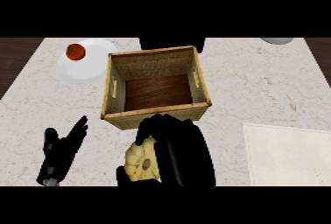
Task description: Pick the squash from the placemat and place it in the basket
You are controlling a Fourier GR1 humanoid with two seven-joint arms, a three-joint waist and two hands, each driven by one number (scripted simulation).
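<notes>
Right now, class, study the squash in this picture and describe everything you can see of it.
The squash is pale yellow and flattish, with scalloped, ribbed lobes and a small dark stem spot near its middle. The right hand curls round it from the right, hiding part of it. It is off the placemat, which lies to its right, and sits just short of the basket's near wall, not yet inside. Whether it touches the counter cannot be told.
</notes>
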